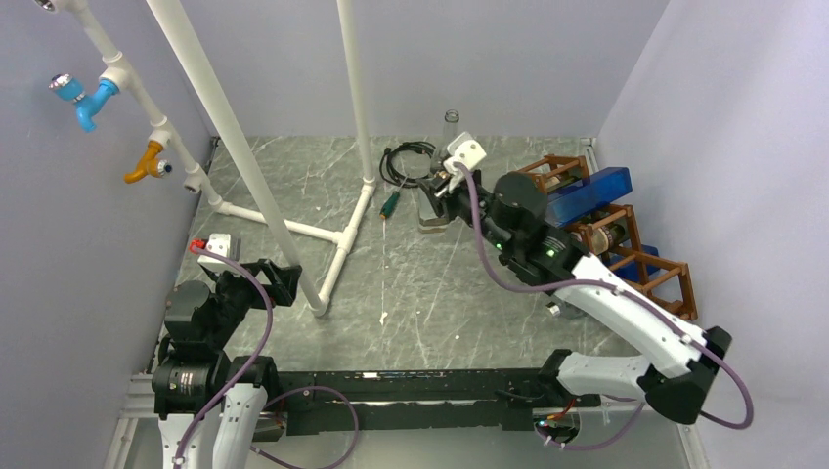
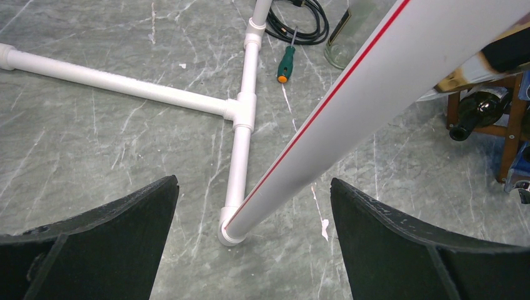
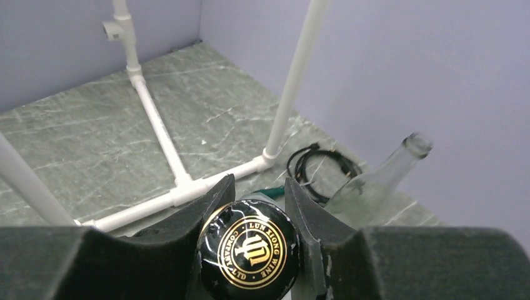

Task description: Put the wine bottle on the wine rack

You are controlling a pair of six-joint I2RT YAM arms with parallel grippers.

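Right gripper [image 3: 259, 187] is closed narrowly on the top of the wine bottle [image 3: 250, 250], its dark pads pressing either side of the black cap with the gold emblem. The rest of the bottle is below the fingers. It is at the far middle of the grey marbled table [image 1: 440, 303], well apart from the wine rack [image 1: 633, 233], which stands along the right wall with dark bottles lying in some of its cells. An empty clear glass bottle [image 3: 375, 184] stands just beyond the gripper, near a coiled black cable [image 3: 319, 169] and a green-handled screwdriver [image 2: 285, 62]. Left gripper [image 2: 253, 182] hangs wide open and holds nothing, low at the near left beside the slanted leg of the white pipe frame [image 1: 323, 234].
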